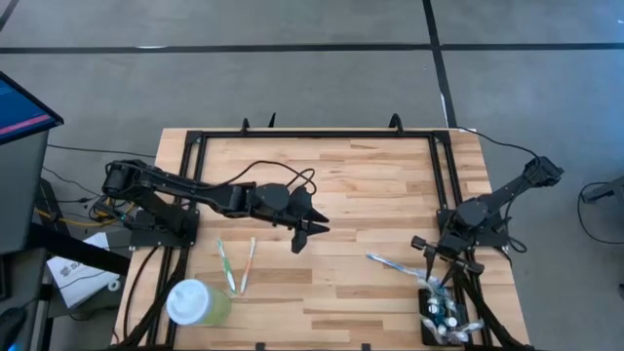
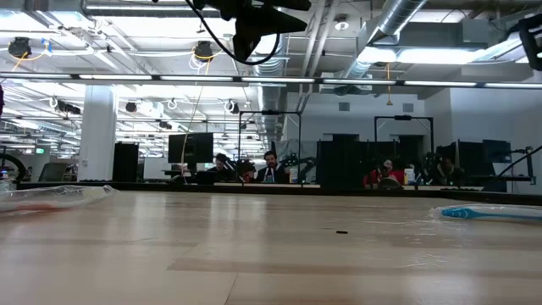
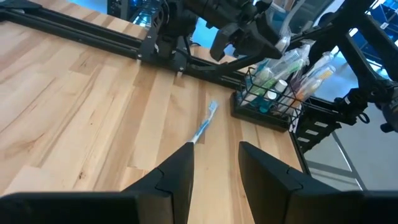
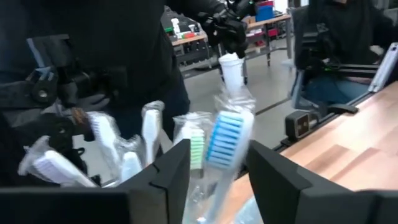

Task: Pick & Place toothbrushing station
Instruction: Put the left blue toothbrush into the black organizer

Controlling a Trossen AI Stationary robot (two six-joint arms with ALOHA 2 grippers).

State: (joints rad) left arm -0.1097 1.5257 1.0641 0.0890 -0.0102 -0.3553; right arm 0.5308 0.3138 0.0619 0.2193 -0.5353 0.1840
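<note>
R claw [image 4: 214, 180] hung w/ fingers apart right over the toothbrushing station [image 1: 444, 314] at surface [image 1: 341, 185] front-right corner, blue-bristled brush [image 4: 225, 140] between fingers. L claw [image 1: 310, 234] open mid-surface, empty.

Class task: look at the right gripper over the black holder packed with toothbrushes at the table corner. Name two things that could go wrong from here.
1. The toothbrushing station sits at the table's near right corner; a nudge from the right gripper might push it off.
2. Its toothbrushes stand crowded together, so the open fingers could catch a neighbouring brush.
</note>
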